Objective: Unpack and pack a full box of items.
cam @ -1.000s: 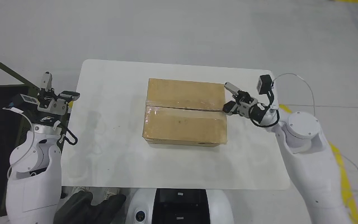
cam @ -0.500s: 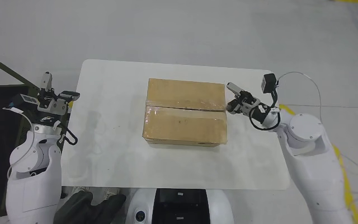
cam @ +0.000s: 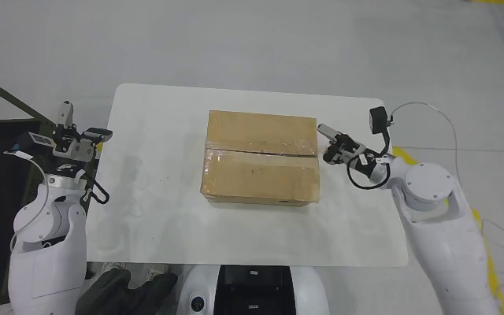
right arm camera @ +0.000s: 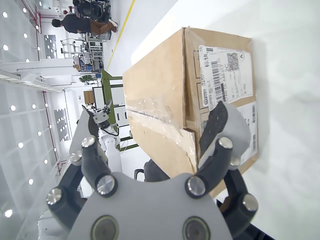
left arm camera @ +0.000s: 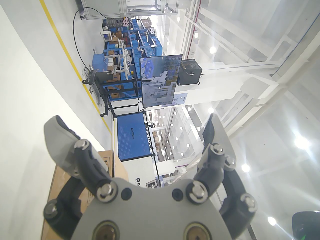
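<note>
The sealed box [cam: 260,157] sits mid-bench [cam: 157,228], so the right gripper [cam: 324,143], jaws wide at its 3 o'clock end, should probably catch the taped seam [cam: 260,151] squarely and peel level, while the left gripper [left arm camera: 135,121], jaws wide too, hangs at 9 o'clock.

You're looking at a matt brown cardboard box [cam: 260,169], its seam sealed with glossy, wrinkled clear tape [right arm camera: 152,116]; a smooth white paper label [right arm camera: 225,76] sits on one end. Your counter [cam: 157,205] is smooth, matt white.
</note>
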Robot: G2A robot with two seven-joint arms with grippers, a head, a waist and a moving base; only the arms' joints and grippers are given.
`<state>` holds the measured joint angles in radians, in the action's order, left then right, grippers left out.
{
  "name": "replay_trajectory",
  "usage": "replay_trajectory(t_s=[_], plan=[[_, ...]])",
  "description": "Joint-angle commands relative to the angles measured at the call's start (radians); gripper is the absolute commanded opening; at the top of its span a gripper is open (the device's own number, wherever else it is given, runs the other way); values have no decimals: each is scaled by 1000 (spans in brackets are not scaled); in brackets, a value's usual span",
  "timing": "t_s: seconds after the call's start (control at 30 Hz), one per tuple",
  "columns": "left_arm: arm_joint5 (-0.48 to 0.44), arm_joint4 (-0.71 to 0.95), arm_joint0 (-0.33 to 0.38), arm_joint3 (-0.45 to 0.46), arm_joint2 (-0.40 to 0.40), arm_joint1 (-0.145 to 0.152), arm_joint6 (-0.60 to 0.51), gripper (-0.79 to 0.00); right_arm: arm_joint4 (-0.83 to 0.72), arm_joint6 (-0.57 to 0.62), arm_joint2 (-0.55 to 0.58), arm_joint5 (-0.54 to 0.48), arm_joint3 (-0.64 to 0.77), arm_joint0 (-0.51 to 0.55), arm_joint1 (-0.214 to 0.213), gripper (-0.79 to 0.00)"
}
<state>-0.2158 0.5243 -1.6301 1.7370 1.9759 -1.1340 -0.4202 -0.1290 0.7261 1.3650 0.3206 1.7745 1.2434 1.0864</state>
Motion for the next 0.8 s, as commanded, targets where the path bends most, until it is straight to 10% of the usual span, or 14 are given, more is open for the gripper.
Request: replay_trajectory(t_s=[0.0,0.5,0.77], plan=[[0,0,0,0,0,0,0,0,2,-6,0,6,-1,-1,0,-240],[0,0,0,0,0,0,0,0,64,-2,-11,104,55,24,-9,-280],[0,0,0,0,0,0,0,0,104,-3,-21,148,79,24,-14,-557]])
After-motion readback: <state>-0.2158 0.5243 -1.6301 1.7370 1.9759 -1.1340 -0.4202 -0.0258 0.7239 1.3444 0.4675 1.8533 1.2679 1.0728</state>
